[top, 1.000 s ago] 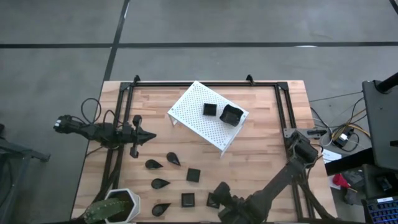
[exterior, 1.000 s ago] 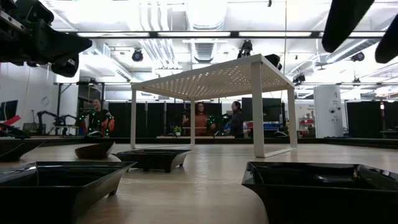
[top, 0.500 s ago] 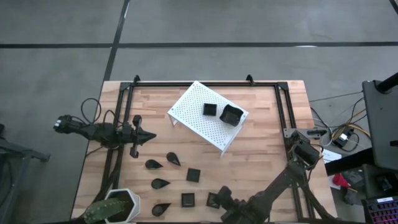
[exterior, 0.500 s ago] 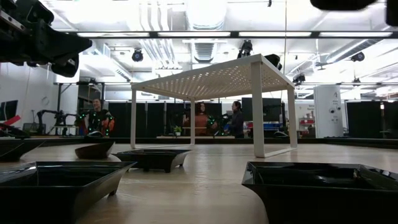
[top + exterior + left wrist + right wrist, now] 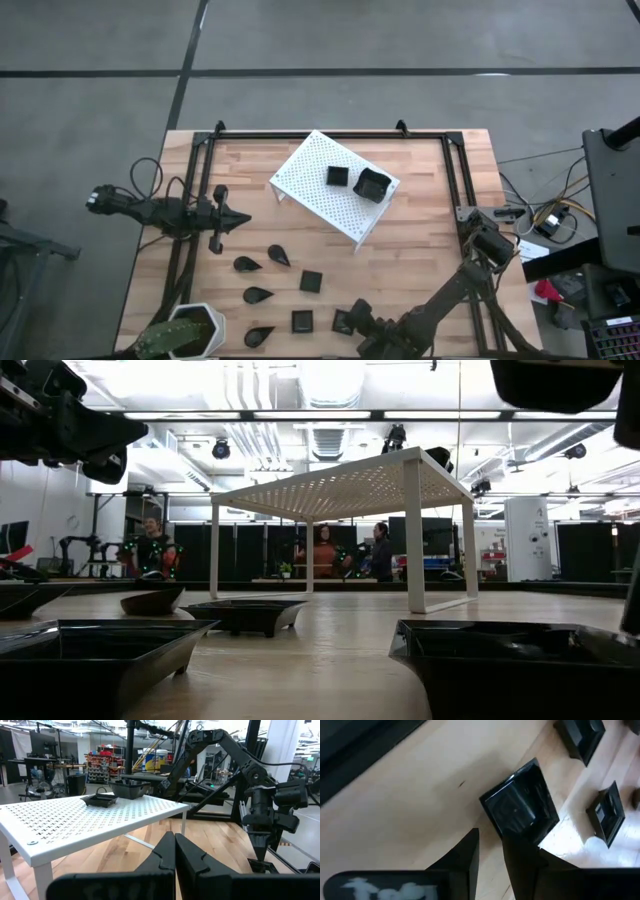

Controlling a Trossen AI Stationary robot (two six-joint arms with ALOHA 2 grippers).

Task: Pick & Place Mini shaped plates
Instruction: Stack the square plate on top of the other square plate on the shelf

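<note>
Right claw (image 5: 490, 851) low over wavy square plate (image 5: 520, 807) at near table (image 5: 420, 250) edge, fingers slightly parted, empty | left claw (image 5: 174, 851) closed, idle | likely light, rigid, slippery, chippable; pinch rim

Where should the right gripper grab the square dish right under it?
Probably by one raised rim edge, coming straight down from above. The square dish lies flat on the table, walls up, so one finger of the right gripper can drop inside and one outside.
</note>
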